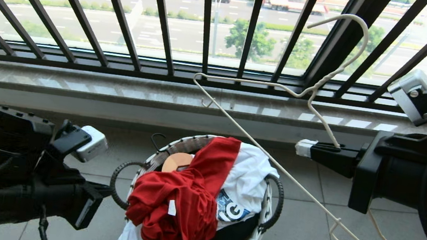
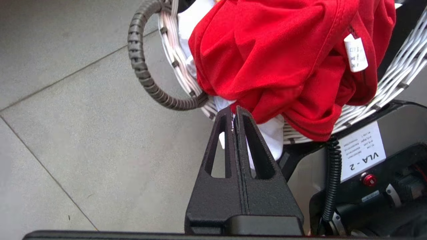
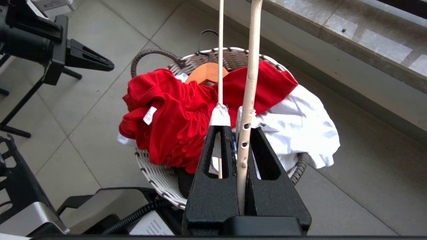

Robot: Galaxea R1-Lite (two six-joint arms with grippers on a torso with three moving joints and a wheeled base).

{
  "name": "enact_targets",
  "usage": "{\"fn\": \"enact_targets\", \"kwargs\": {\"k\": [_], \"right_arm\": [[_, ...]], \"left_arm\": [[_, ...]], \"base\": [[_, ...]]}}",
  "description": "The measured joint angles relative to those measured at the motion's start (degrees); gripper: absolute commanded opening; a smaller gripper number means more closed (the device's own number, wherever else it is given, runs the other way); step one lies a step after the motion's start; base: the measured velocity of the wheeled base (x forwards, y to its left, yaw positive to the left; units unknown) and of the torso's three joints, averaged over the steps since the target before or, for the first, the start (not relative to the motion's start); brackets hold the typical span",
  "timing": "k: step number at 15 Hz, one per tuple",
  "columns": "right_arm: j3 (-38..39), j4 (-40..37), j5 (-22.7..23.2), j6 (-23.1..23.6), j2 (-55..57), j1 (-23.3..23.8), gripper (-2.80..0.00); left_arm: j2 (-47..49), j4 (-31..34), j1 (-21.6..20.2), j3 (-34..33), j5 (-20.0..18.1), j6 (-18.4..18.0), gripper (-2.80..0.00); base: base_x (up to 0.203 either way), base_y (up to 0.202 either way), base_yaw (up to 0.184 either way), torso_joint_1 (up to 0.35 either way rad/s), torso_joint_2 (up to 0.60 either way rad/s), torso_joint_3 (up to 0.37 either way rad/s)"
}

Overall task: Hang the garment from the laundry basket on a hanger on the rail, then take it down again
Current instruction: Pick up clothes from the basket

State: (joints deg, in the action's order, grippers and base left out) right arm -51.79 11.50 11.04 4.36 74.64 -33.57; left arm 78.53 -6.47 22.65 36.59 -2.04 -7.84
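Note:
The red garment (image 1: 179, 197) lies bunched on top of the pile in the white woven laundry basket (image 1: 264, 220) on the floor tiles. My right gripper (image 1: 303, 147) hovers to the right of and above the basket, shut on the cream wire hanger (image 1: 242, 80), which slants up toward the window with its hook uppermost. In the right wrist view the hanger (image 3: 248, 83) runs up between the shut fingers of the right gripper (image 3: 233, 111), above the garment (image 3: 173, 113). My left gripper (image 2: 233, 110) is shut and empty, its tips at the basket (image 2: 393, 86) rim beside the garment (image 2: 283, 56). The rail is out of view.
A white T-shirt (image 1: 249, 173), a black T-shirt (image 1: 223, 239) and a wooden hanger (image 1: 178, 160) share the basket. The black balustrade (image 1: 207, 33) and a stone ledge (image 1: 119, 92) stand behind it. My own base (image 2: 367, 173) sits close to the basket's near side.

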Motion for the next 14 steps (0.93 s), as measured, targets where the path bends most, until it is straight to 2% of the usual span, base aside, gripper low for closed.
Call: {"fn": "enact_targets", "kwargs": {"k": [2,3,5,9,10,14], "right_arm": [[-0.1,0.0,-1.0,0.0,0.2,0.1,-2.8],[-0.1,0.0,-1.0,0.0,0.3,0.2,-2.8],[-0.1,0.0,-1.0,0.0,0.5,0.3,-2.8],[-0.1,0.0,-1.0,0.0,1.5,0.9,-2.8],[-0.1,0.0,-1.0,0.0,1.9,1.0,-2.8],[-0.1,0.0,-0.9,0.0,3.1,1.0,-2.8]], "left_arm": [[6.7,-7.8,6.0,1.1,4.3,0.6,-2.8],[9.1,-9.8,8.7,1.5,6.2,1.3,0.0],[11.8,-10.5,12.5,2.8,9.3,2.9,0.0],[12.9,-10.2,15.3,5.2,16.4,3.0,0.0],[12.9,-9.9,15.8,5.2,17.4,2.9,0.0],[13.0,-9.8,16.5,4.6,17.5,2.1,0.0]], "base": [[0.0,0.0,0.0,0.0,0.0,0.0],[0.0,0.0,0.0,0.0,0.0,0.0],[0.0,0.0,0.0,0.0,0.0,0.0],[0.0,0.0,0.0,0.0,0.0,0.0],[0.0,0.0,0.0,0.0,0.0,0.0],[0.0,0.0,0.0,0.0,0.0,0.0]]}}
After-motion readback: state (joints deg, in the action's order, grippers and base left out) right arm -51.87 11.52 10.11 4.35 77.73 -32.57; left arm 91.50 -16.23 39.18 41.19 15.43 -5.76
